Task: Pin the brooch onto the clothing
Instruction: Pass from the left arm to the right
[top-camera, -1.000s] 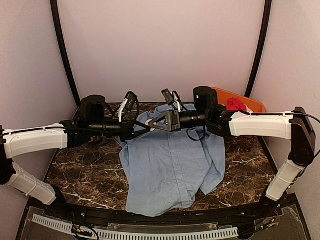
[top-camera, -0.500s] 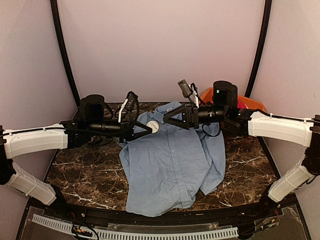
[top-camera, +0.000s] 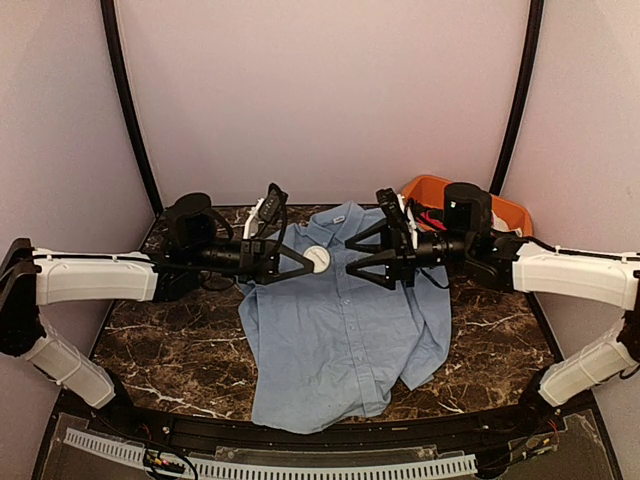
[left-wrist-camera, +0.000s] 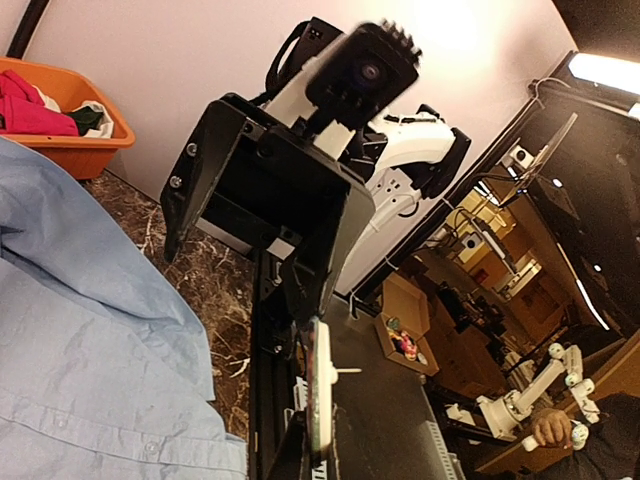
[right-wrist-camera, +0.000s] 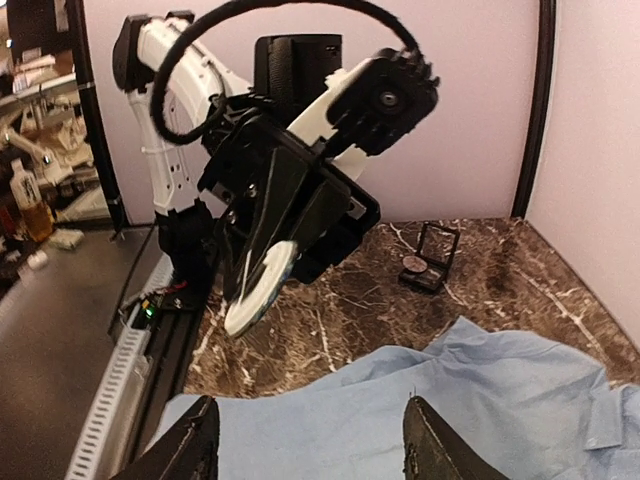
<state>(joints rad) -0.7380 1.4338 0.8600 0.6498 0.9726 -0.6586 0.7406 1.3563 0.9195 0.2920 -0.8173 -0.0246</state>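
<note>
The clothing, a light blue shirt, lies spread on the marble table. Above its collar my left gripper is shut on the brooch, a small round disc showing a white back. In the left wrist view the brooch stands edge-on with a thin pin pointing right, clamped in my left gripper. My right gripper faces it from the right, open, a short gap away. In the right wrist view my right gripper hangs empty over the shirt, with the brooch ahead.
An orange basket holding a red garment stands at the back right corner. A small open black case sits on the marble left of the shirt. Curved black poles rise at both back corners.
My right gripper has opened and drawn back to the right, off the brooch. The left gripper keeps the brooch and has shifted slightly right, so the disc now shows.
</note>
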